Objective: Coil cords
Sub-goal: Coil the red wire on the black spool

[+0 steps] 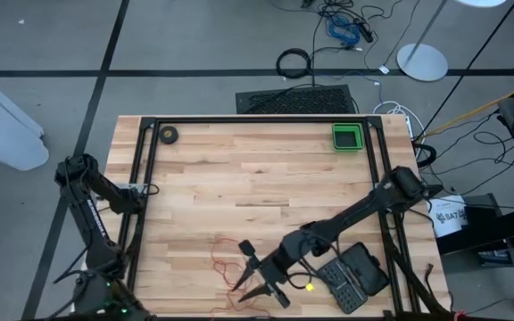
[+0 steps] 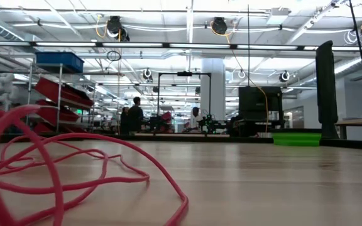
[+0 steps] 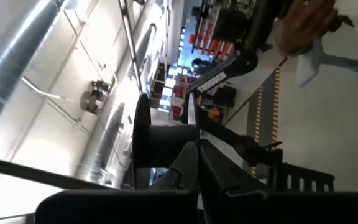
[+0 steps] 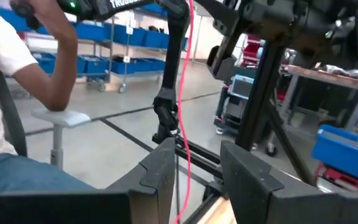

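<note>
Left arm folded back at the left edge of the tabletop (image 1: 266,192), out of the work zone. Left gripper (image 3: 196,158) points away, roughly level, fingers closed together on nothing; parked, presumably so it does not foul the wire.

Tape roll (image 1: 168,135) sits near the far left corner, well apart from everything. Not part of this job.

Cords (image 1: 226,259): thin red wire lying loose in open loops on the near part of the tabletop, left of centre. Not coiled yet. The low view shows the same red loops sprawled flat in the foreground.

Right arm reaches diagonally across to the near edge. Right gripper (image 1: 261,276) is just beside the red loops, fingers (image 4: 160,171) spread moderately apart. A red strand hangs vertically between them in the right wrist view; whether they pinch it I cannot tell. Likely lifted to gather slack for winding.

Green tray (image 1: 347,136) at the far right corner, untouched.
</note>
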`<state>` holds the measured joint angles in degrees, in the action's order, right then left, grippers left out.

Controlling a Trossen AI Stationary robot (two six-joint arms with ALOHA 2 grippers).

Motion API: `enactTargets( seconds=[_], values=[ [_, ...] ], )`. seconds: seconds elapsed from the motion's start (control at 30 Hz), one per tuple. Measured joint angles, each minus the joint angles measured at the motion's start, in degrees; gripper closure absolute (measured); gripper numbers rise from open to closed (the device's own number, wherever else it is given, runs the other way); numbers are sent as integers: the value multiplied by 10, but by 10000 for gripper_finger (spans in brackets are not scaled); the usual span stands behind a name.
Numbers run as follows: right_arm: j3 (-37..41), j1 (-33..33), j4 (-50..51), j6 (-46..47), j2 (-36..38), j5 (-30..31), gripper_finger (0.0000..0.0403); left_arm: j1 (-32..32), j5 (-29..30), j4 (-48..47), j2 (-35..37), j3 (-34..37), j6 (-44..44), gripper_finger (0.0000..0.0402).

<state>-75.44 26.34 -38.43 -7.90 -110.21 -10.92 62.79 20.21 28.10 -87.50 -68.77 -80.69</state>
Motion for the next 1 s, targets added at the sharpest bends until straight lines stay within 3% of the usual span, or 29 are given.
enactTargets(
  seconds=[0.3,0.67,1.0],
  values=[
    [-66,-8,-16,28,-96,-30,282,-5,7,-6,0,0,21,402],
    [-183,-8,24,28,-207,-27,224,-4,30,-16,0,0,39,402],
    [-201,-8,30,28,-222,-27,222,3,44,-17,0,0,40,402]
  ],
)
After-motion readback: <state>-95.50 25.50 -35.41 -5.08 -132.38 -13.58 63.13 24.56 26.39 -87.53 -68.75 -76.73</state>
